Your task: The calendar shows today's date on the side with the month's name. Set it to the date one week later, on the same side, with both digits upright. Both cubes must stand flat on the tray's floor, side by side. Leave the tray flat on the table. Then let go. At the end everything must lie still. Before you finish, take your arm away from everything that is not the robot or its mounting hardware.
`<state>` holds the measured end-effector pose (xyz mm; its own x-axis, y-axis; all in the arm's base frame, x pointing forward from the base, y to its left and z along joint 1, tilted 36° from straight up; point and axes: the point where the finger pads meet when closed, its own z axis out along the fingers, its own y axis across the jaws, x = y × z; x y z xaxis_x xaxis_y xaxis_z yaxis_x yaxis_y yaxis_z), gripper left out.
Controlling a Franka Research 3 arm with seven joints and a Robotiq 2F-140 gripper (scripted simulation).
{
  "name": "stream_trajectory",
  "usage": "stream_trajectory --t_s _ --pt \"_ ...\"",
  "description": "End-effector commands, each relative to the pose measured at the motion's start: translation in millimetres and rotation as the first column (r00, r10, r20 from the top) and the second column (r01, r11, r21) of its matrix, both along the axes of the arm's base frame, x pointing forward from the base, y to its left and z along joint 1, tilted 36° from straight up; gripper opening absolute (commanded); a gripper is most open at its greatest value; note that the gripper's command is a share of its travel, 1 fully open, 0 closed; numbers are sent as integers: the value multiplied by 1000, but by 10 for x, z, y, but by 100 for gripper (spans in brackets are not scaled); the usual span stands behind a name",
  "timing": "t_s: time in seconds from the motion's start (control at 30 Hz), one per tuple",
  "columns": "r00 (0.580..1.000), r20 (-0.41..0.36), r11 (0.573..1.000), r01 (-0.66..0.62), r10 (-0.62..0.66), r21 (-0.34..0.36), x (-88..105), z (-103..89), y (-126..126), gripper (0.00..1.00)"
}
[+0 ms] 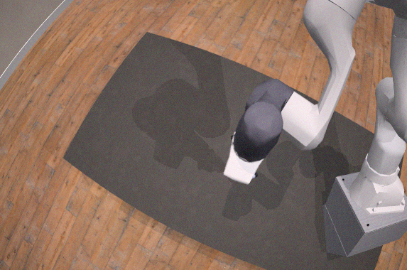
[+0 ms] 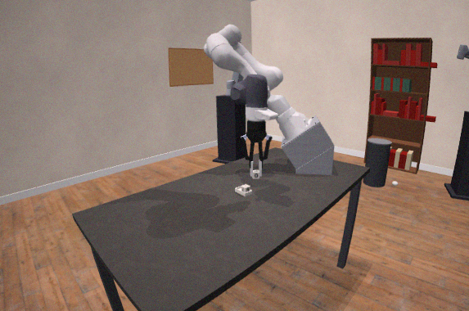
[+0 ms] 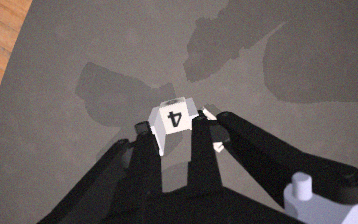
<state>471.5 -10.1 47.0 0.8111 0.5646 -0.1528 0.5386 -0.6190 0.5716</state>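
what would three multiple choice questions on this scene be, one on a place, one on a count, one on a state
1. Where does the dark cylindrical bin stand?
a) on the table
b) on the floor by the bookshelf
c) under the corkboard

2. How many cubes sit in the tray?
a) one
b) three
c) four

3. How is the end effector?
a) wide open
b) shut on nothing
c) shut on a digit cube

Key:
1 b: the exterior view shows it at the bookshelf's foot.
2 a: a single cube rises from the tray in the exterior view.
3 c: the wrist view shows the cube marked 4 between the fingers.
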Motion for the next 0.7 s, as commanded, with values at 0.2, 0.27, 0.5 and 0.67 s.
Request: stream_trajectory --t_s 0.2,0.27,0.5,0.67 --pt "965 -165 976 -214 205 -39 18 -38 43 16" --pt "960 -175 973 -228 218 -41 20 -43 49 16" --pt "923 -240 946 -320 301 -46 31 -71 90 16" --pt "884 -293 918 -394 365 -46 40 -94 123 16"
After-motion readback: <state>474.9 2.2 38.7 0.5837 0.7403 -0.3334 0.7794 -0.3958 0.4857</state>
